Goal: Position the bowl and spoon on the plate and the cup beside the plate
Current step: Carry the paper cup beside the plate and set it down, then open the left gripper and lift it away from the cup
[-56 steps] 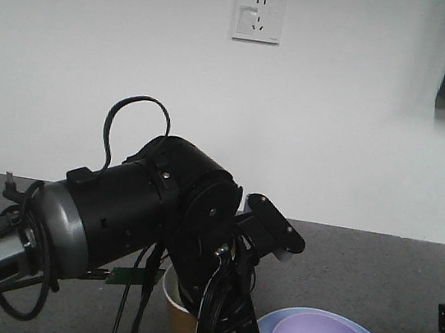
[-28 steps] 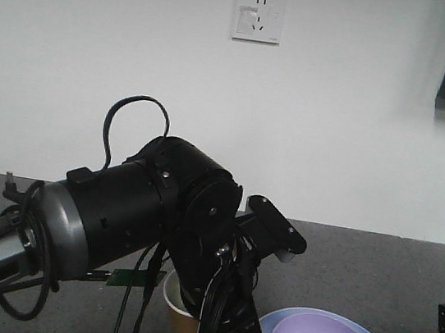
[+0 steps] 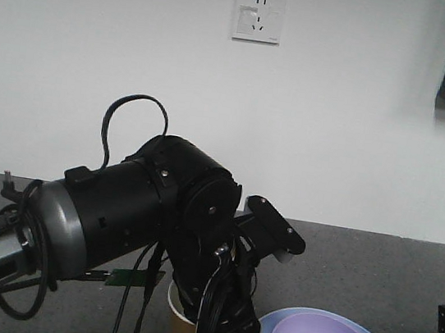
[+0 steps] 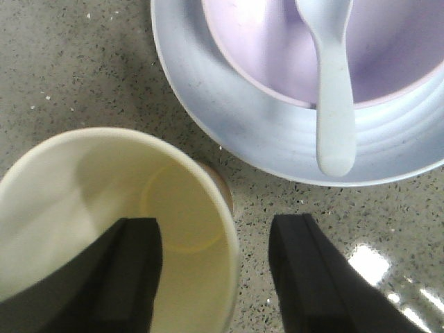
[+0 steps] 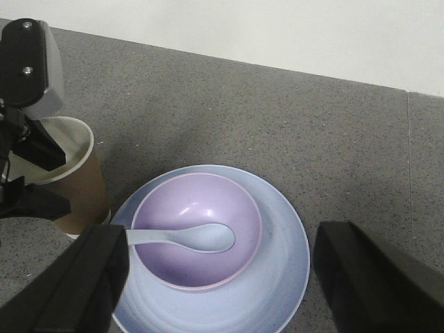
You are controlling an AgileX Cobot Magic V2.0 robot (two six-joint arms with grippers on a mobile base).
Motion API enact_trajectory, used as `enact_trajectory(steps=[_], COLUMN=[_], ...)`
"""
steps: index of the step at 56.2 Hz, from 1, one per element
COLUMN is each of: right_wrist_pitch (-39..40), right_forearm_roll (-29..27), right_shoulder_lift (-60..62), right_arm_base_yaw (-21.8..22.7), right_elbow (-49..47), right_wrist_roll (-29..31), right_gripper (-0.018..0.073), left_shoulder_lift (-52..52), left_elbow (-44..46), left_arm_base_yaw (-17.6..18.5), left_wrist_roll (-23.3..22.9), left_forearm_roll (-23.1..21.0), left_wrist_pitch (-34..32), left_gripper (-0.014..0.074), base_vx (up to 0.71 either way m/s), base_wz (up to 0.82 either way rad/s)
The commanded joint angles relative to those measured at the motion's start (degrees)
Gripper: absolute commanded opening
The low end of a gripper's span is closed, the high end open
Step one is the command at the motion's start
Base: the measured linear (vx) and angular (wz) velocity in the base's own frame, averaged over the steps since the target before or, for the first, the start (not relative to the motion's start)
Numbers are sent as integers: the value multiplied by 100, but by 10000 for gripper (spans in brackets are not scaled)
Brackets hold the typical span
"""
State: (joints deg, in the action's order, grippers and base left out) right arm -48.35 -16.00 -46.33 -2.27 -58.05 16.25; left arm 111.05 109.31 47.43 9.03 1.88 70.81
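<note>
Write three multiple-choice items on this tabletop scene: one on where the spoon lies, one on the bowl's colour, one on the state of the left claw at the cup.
1. Where does the spoon lie?
A. Flat on the counter
B. Scoop in the bowl, handle out over the plate
C. Standing in the cup

2. What colour is the bowl?
A. Lavender purple
B. Brown
C. Green

3. How does the left claw stand at the cup?
A. Far from the cup
B. Shut with both fingers outside the cup
C. Open, one finger inside the rim and one outside

Answers:
1 B: the right wrist view shows the scoop inside the bowl and the handle reaching over the bowl's rim above the plate.
2 A: both wrist views show it pale purple on the light blue plate.
3 C: the left wrist view shows the cup wall between the spread fingers.
</note>
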Motion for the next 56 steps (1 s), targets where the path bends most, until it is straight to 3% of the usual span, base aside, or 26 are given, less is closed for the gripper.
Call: enact_trajectory(steps=[1,19,25,29,34,38,39,44,56], right_wrist_pitch=[411,410,430,473,459,388,369,405,1237], right_forearm_roll=[-35,-40,-34,-28,-22,-5,1,149,370], right_shoulder_lift=[36,36,38,38,38,101,133,386,1641], right_arm_base_yaw=[-17,-17,-17,-17,-17,-17,-17,-17,-17], right_elbow=[-174,-174,-174,-174,-169,-109,-69,232,1619], right_wrist_roll=[-3,-3,6,66,190,269,281,290,346], right_gripper=[587,585,560,506,396,248,197,-15,-13], left_shoulder_lift=[-502,-1239,-1583,-1874,-2259,-2576,-2645,-3164,-4825], left_elbow=[198,198,198,192,181,29,-40,-824,-4198], left_arm_base_yaw=[28,28,28,28,28,28,28,28,28], left_wrist_roll=[-21,-15,-149,-326,-426,-426,-426,-536,-1229], left_forearm_roll=[12,455,717,839,857,857,857,870,958], left_wrist_pitch=[-129,-221,-415,-618,-889,-1194,-1262,-1798,-3867], left_gripper=[483,480,437,347,172,-1,-10,-7,-6], base_vx=[0,0,0,0,0,0,0,0,0], base_wz=[0,0,0,0,0,0,0,0,0])
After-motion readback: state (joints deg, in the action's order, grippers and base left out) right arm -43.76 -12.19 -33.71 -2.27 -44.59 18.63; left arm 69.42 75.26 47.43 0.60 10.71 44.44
